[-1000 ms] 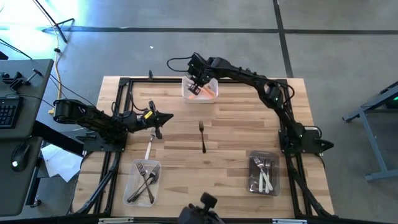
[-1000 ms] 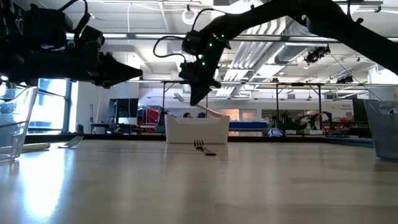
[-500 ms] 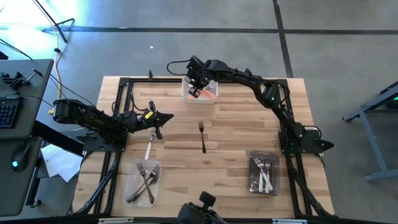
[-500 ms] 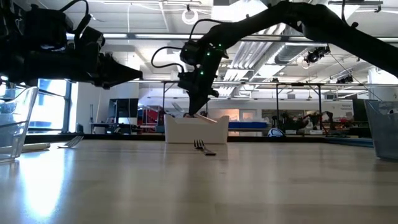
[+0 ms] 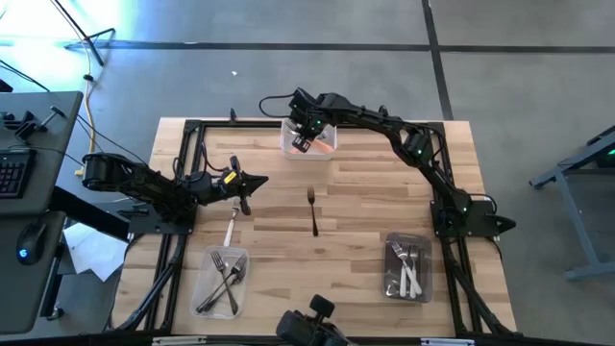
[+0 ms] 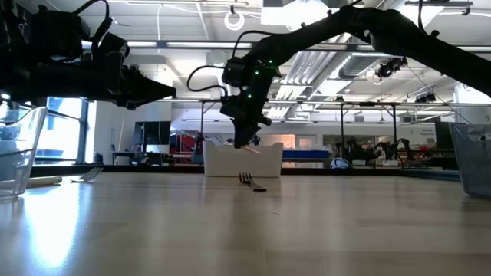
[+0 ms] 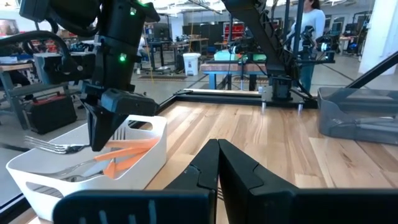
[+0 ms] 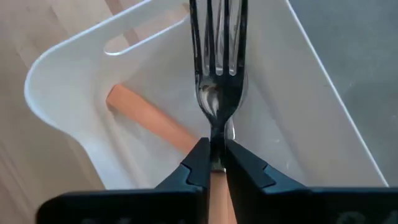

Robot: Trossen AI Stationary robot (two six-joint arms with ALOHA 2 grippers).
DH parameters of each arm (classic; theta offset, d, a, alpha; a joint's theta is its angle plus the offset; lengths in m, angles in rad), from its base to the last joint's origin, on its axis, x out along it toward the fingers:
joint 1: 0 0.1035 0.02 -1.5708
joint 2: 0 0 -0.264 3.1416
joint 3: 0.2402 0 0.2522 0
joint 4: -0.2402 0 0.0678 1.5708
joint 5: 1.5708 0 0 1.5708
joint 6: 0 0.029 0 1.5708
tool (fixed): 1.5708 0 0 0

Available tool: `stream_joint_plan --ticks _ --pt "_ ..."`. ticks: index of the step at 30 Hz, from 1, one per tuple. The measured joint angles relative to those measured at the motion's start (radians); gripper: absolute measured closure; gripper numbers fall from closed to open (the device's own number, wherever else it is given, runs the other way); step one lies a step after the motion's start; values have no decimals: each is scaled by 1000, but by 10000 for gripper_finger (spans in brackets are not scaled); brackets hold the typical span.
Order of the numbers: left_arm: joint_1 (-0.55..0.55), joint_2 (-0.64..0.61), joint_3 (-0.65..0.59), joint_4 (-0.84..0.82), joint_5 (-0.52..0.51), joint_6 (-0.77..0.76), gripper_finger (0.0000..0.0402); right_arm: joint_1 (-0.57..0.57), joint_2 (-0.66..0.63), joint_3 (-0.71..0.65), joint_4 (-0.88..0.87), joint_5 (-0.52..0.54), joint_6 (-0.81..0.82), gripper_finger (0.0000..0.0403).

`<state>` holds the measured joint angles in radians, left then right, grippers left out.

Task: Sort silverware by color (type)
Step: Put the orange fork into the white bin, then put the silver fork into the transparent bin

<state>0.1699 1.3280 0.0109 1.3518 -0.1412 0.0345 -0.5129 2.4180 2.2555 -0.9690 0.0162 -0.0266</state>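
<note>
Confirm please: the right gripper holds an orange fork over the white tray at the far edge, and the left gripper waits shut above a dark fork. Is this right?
Not quite. The fork under the left gripper is a white-handled fork, as the high view shows; the dark fork lies at mid-table. The rest holds: the right gripper grips an orange fork over the white tray.

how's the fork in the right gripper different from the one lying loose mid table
The orange-handled fork sits between the right gripper fingers, lowered into the white tray at the table's far edge; the dark fork lies free on the bare wood, touched by nothing. The held fork's handle is orange, while the loose fork looks dark from end to end. Both have metal tines, and both are outside the two trays nearest the camera.
</note>
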Motion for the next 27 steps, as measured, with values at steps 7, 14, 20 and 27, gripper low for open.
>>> stream_joint_plan --ticks 7,14,20,27 --pt "0 0 0 0 0 1 401 0 0 0 3 13 -5 294" --pt "0 0 0 0 0 2 401 0 -6 0 15 49 -26 287" --pt "0 0 0 -1 0 3 401 0 21 1 30 33 -16 388" --pt "0 0 0 -2 0 3 401 0 28 0 10 16 -1 381"
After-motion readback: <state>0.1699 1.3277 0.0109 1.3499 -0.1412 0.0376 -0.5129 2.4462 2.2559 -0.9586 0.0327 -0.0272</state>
